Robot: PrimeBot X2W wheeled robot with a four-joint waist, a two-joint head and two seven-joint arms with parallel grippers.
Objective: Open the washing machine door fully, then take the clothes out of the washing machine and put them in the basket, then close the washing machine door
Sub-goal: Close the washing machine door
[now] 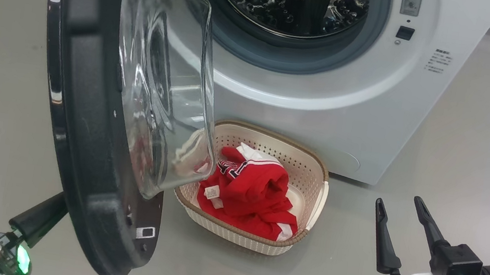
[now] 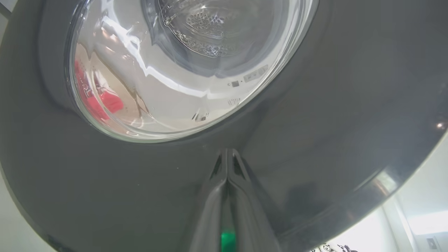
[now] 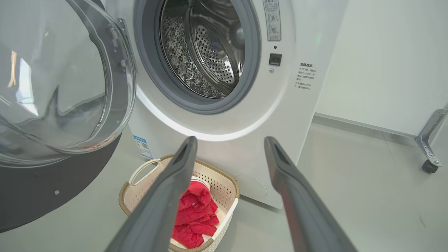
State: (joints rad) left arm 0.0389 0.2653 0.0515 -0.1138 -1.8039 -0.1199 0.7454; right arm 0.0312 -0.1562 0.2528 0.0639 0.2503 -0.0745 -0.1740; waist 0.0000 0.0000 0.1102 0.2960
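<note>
The washing machine door (image 1: 80,132) stands swung out at the left, its glass bowl (image 1: 160,86) overhanging the basket's left end. Behind the door's lower edge my left gripper's dark fingers (image 1: 38,218) disappear. In the left wrist view my left gripper (image 2: 227,151) is shut, its tips against the door's glossy black outer face (image 2: 315,140). The red clothes (image 1: 256,192) lie in the cream basket (image 1: 237,234) on the floor before the white washing machine (image 1: 326,115). What shows of its steel drum (image 3: 206,52) holds nothing. My right gripper (image 1: 399,203) hovers open and holds nothing, to the right of the basket.
Grey floor surrounds the machine, with open room at the right. A white wall (image 3: 385,70) runs behind, and a metal leg on a castor (image 3: 428,154) stands at the far right. A blue sticker (image 3: 143,147) marks the machine's lower corner.
</note>
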